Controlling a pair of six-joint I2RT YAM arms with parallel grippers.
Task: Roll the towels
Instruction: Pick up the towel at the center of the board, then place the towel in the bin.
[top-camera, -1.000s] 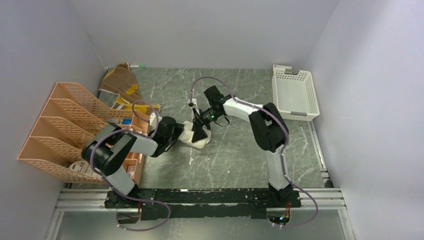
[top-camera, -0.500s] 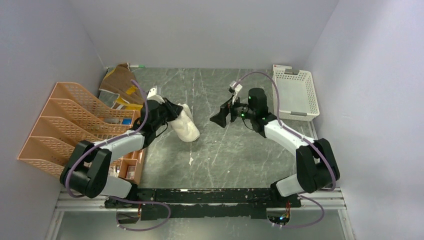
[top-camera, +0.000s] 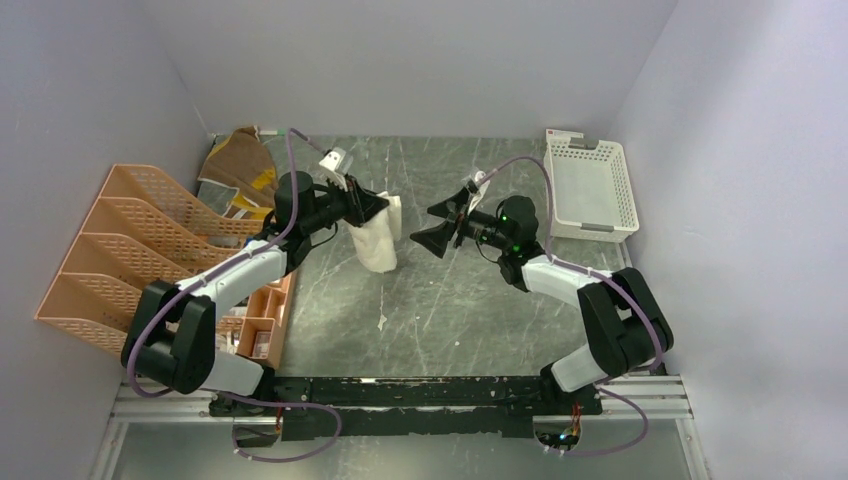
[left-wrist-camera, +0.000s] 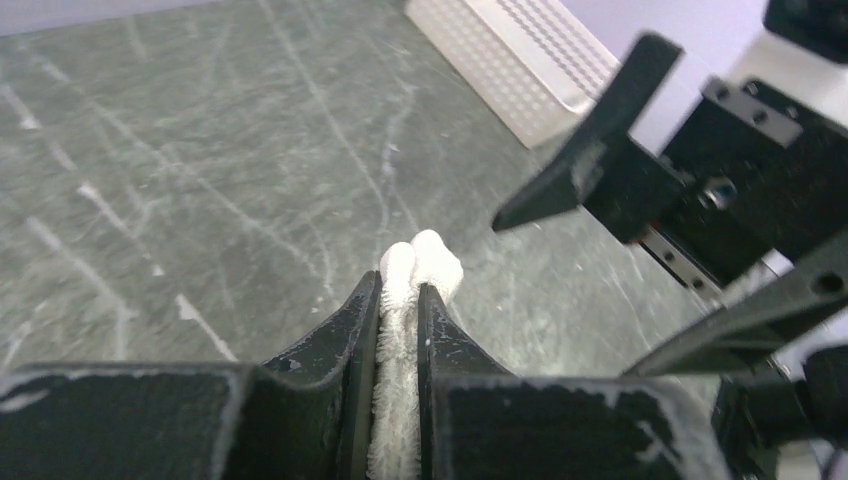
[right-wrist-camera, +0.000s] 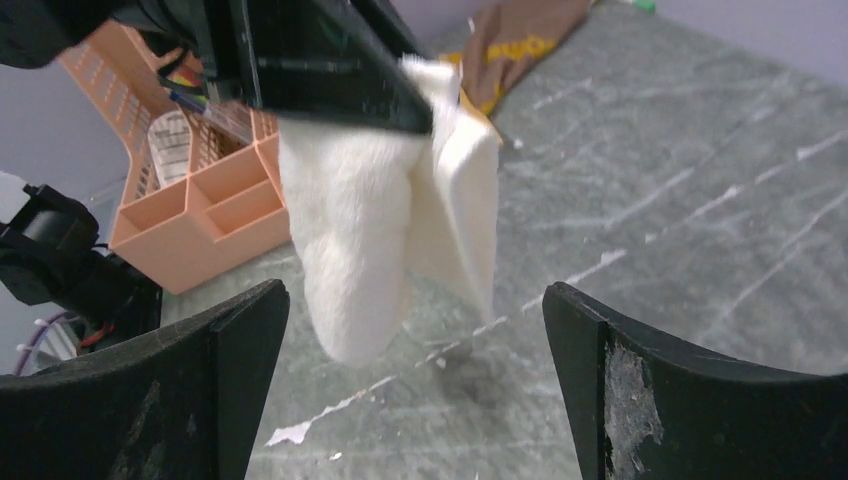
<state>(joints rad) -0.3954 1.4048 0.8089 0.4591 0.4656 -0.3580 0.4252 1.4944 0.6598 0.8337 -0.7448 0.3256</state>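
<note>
My left gripper (top-camera: 378, 206) is shut on the cream-white towel (top-camera: 378, 240), which hangs folded from its jaws above the table. In the left wrist view the towel (left-wrist-camera: 398, 400) is pinched between the fingers (left-wrist-camera: 350, 330). In the right wrist view the towel (right-wrist-camera: 370, 230) hangs in front of my right gripper (right-wrist-camera: 415, 350). My right gripper (top-camera: 440, 224) is open and empty, a short way right of the towel and facing it. The brown towel with mustard-yellow patches (top-camera: 243, 160) lies crumpled at the back left; it also shows in the right wrist view (right-wrist-camera: 520, 35).
An orange mesh file rack (top-camera: 130, 250) stands along the left wall, with a small orange compartment tray (top-camera: 262, 315) beside it. A white slotted basket (top-camera: 590, 185) sits at the back right. A small white scrap (top-camera: 382, 321) lies on the marbled table.
My left gripper has lifted the cream-white towel off the table and swung it back and right. My right gripper has drawn away to the right and turned to face the towel.
</note>
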